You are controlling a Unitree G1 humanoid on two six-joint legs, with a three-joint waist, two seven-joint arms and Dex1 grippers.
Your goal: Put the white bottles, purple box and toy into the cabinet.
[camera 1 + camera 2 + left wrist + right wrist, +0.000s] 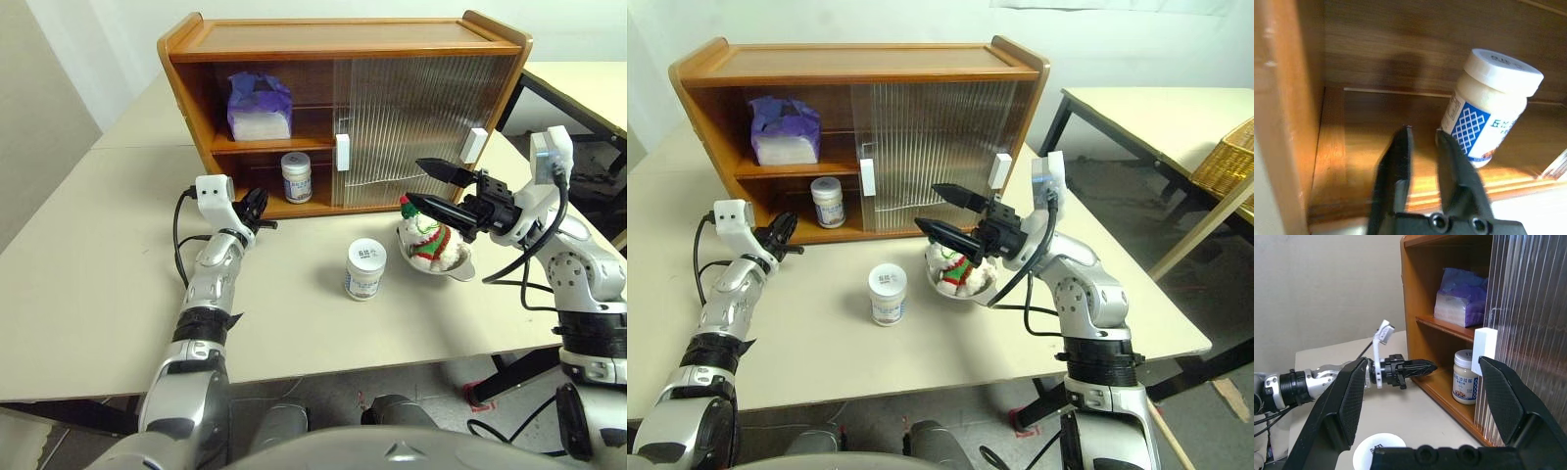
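Brown wooden cabinet sits at back of the pale worktop, left half open, ribbed sliding doors covering the right half, white handles on door edges. Purple box on cabinet's upper shelf, left side. One white bottle upright on cabinet's lower shelf, just left of the door edge. Second white bottle upright on the worktop in front of the cabinet, well apart from the shelf, cap up. Toy, green hat and red-green scarf visible, lies in a shallow silver bowl on the worktop, in front of the cabinet's closed right half, just right of the loose bottle.

Left end effector slightly open, fingers a little apart with nothing between them, pointing roughly level at the cabinet's open lower shelf, just outside its front edge, left of the shelved bottle. In left wrist view the slightly open fingers sit in front of the shelf floor, bottle beyond and beside them, apart from the tips.

Right end effector released, black fingers spread wide, pointing across the cabinet front toward the open side, hovering above the toy and bowl, not touching either. Nothing between its fingers. Right wrist view looks past its spread fingers at left end effector, shelved bottle and purple box.
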